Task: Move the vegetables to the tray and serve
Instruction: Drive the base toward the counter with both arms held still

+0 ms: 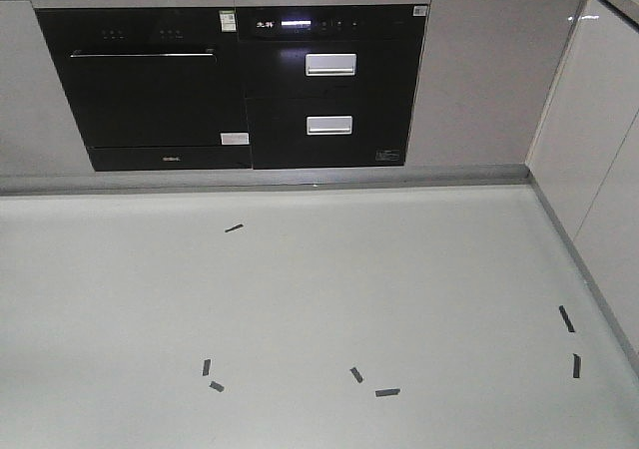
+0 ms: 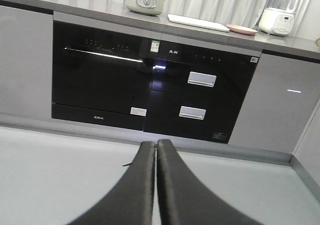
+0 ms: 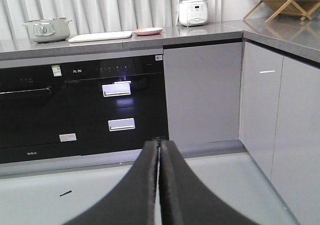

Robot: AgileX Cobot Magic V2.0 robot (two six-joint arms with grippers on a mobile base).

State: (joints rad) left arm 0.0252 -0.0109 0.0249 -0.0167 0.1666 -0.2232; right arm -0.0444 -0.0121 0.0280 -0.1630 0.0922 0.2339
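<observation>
Grey kitchen floor (image 1: 319,299) fills the front view. Behind it stands a wide black glass built-in oven block (image 1: 235,90), set between pale grey cabinet fronts (image 3: 202,92). Directly above the oven block runs a long grey countertop (image 3: 200,32).

On it, above the right part of the oven block, lies the cream-white rectangular plastic tray (image 3: 100,36), flat and with nothing visible on it. A pale green lidded pot (image 3: 47,30) stands above the oven block's left part, and a white blender (image 3: 193,7) stands past its right end. A round pink plate (image 3: 148,31) sits above its right edge, just beside the tray.

The green lettuce leaf cannot be made out in any view. The plate is far off and seen almost edge-on, so I cannot tell if the leaf lies there. Short black tape strips (image 1: 387,392) are stuck on the floor in front of the oven block.

I judge that the transfer is not yet begun, because the robot is well apart from the countertop. If the base stops badly, the arms may fall short of the plate or strike the counter edge. A thin ruffled leaf may also slip or tear between narrow fingers.

Both arms are low, and their wrists face the oven block. The left gripper (image 2: 156,144) and the right gripper (image 3: 159,142) each have the two black fingers pressed together, holding nothing.
</observation>
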